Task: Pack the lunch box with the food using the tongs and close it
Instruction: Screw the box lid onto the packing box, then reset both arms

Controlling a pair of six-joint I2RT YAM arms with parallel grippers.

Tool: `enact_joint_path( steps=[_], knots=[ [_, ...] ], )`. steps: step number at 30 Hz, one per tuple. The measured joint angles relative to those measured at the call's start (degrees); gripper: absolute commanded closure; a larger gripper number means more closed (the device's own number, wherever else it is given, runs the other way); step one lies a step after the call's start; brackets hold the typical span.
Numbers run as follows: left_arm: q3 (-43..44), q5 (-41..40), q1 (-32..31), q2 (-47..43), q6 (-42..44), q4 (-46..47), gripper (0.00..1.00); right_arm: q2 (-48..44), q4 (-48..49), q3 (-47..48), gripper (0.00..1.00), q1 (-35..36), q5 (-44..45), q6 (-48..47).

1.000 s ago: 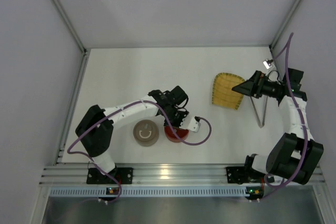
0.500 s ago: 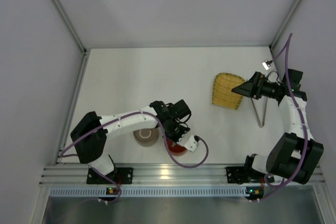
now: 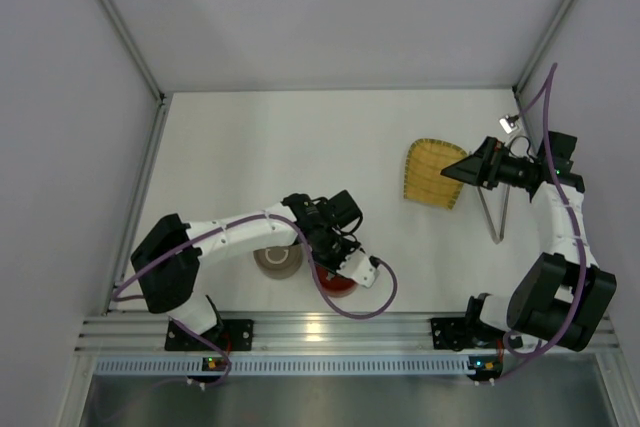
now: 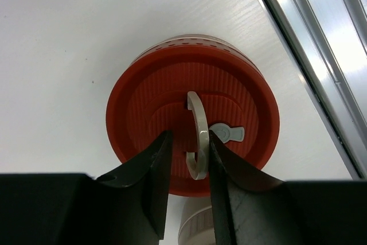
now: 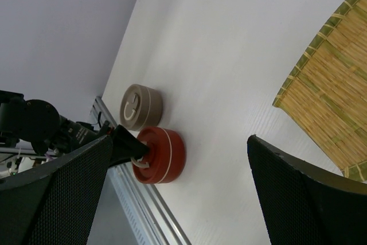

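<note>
- Down at the near edge of the table [image 3: 240,147], the left gripper [image 4: 188,137] sits right over the red tin [image 4: 172,107].
- Its two black fingers [image 4: 153,170] straddle the pale ring handle [image 4: 200,120] on the ribbed red lid. The ring leans against the right-hand finger and there is a clear gap on the other side, so the jaws are slack around it, not clamped.
- A small grey winged tab [image 4: 228,133] lies flat on the lid just beside the ring.
- From the right wrist view the red tin [image 5: 163,154] stands lid-on, touching or nearly touching the beige tin [image 5: 140,107], with the metal rail [image 5: 143,210] just beyond them.
- From overhead, the beige tin [image 3: 277,260] is just left of the red one, both close in front of the left arm's base.
- Over on the right, the right gripper [image 3: 452,169] hangs above the right edge of the yellow woven mat [image 3: 428,175], jaws spread wide with nothing between them.
- The tongs [image 3: 489,215] lie flat on the table just right of the mat, below that gripper. The V's joined end points toward the near edge, and nothing is touching them.
- I can't make out any food from here.
</note>
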Motion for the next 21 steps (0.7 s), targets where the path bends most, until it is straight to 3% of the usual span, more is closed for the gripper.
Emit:
enact_joint_path(
  steps=[11,21],
  knots=[
    [4.6,-2.6,0.0,1.6,-1.5,-4.7,0.59,-0.5,0.6,-0.1,0.01,0.0,-0.4,2.0],
    [8.2,-6.6,0.7,5.0,-3.8,-0.6,0.59,-1.0,0.7,-0.6,0.01,0.0,-0.6,1.9]
  ],
)
